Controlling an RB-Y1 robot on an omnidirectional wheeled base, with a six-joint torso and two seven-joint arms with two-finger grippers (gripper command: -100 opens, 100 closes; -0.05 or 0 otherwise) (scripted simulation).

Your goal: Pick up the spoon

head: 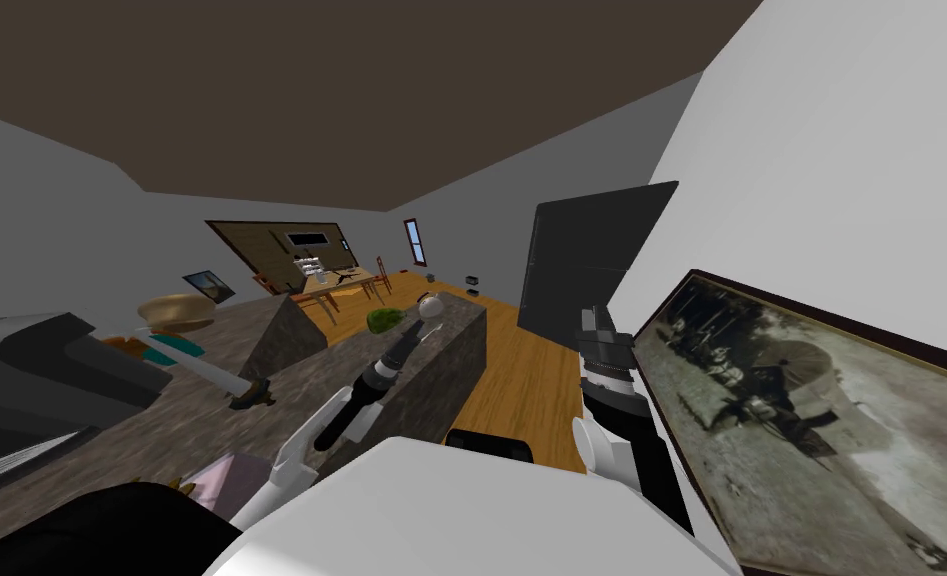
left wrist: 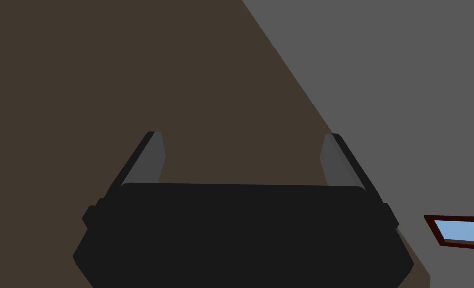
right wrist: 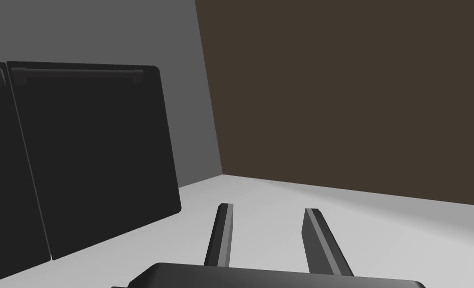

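Since left gripper and right gripper aim upward, both parted and empty, arms look stowed for transit above mid-left counter.

The bench, lower left of the head view, looks like mottled grey-brown stone, matt. The floor at centre is orange-brown wood. The knife at left has a pale metallic blade. The left tool has smooth matt grey fingers on a black body.
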